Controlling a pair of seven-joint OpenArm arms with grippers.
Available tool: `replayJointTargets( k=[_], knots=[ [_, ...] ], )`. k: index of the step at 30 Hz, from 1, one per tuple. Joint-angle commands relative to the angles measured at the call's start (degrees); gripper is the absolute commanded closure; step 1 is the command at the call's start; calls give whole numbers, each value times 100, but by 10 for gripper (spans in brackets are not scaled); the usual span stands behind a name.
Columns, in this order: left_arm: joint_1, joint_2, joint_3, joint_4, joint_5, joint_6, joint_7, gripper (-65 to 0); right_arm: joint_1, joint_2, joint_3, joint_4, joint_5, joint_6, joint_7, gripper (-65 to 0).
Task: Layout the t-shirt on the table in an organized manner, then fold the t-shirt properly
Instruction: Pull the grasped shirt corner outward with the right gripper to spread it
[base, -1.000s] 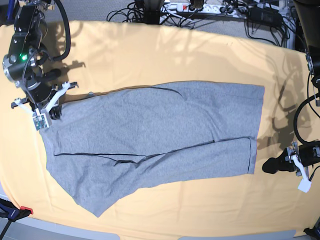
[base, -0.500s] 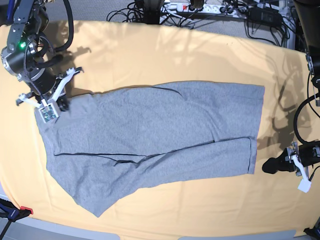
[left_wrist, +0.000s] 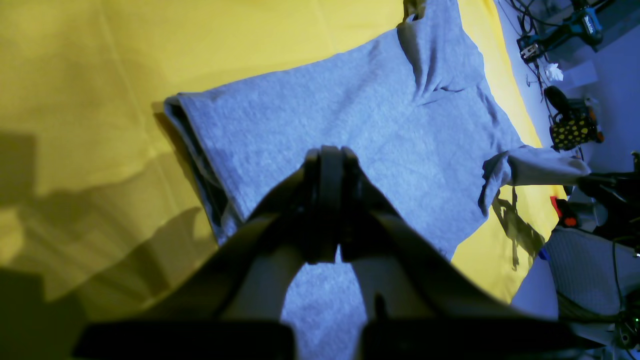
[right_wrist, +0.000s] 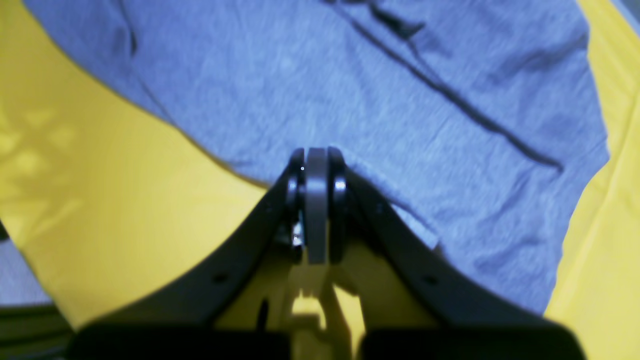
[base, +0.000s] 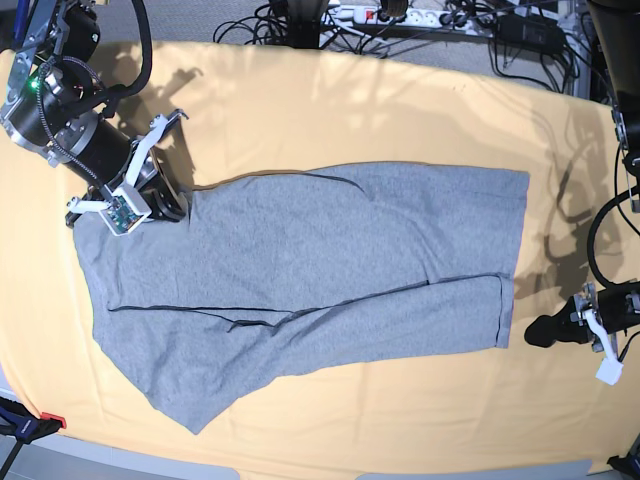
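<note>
- T-shirt lies spread across the middle of the table in the base view, grey side up, with no lettering showing.
- Its right edge runs straight and nearly vertical at the right of centre; its left part fans out into a slanted point toward the lower left of the frame.
- A thin dark seam line crosses the lower half of the cloth from left to right, and a fold lies beneath it.
- Right gripper sits at the upper left of the base view, over the shirt's upper-left corner.
- In the right wrist view the right gripper has its fingertips pressed together right at the shirt's edge, where grey cloth meets yellow table; whether any fabric is pinched between them I cannot tell.
- Left gripper hovers at the lower right of the base view, high over bare table just beside the shirt's right edge and apart from it.
- In the left wrist view the left gripper is pressed together with nothing between its tips; the shirt lies beyond it, reaching toward the upper right of the frame.
- Cables and a power strip lie past the table's top edge.
</note>
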Motion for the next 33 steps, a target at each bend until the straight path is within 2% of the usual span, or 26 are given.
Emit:
replayJointTargets(
  k=[1, 6, 12, 14, 22, 31, 33],
  knots=[
    [-190, -107, -55, 79, -160, -32, -103, 0, 66, 79, 28, 111, 37, 31, 199, 0],
    [-190, -107, -55, 81, -155, -32, -101, 0, 304, 76, 153, 111, 7, -76, 186, 0],
    [-190, -107, -55, 79, -155, -32, -101, 0, 638, 76, 804, 111, -304, -901, 315, 0],
    [-190, -105, -55, 79, -157, -32, -103, 0, 673, 76, 975, 111, -302, -1069, 407, 0],
    [-190, -105, -55, 79, -157, -32, -101, 0, 684, 76, 1001, 35, -223, -822, 361, 0],
    [-190, -105, -55, 79, -155, -32, -101, 0, 560, 103, 1003, 37, -245, -841, -426, 0],
    [-190, -105, -55, 79, -153, -32, -101, 0, 404, 116, 1008, 37, -289, -699, -442, 0]
  ],
)
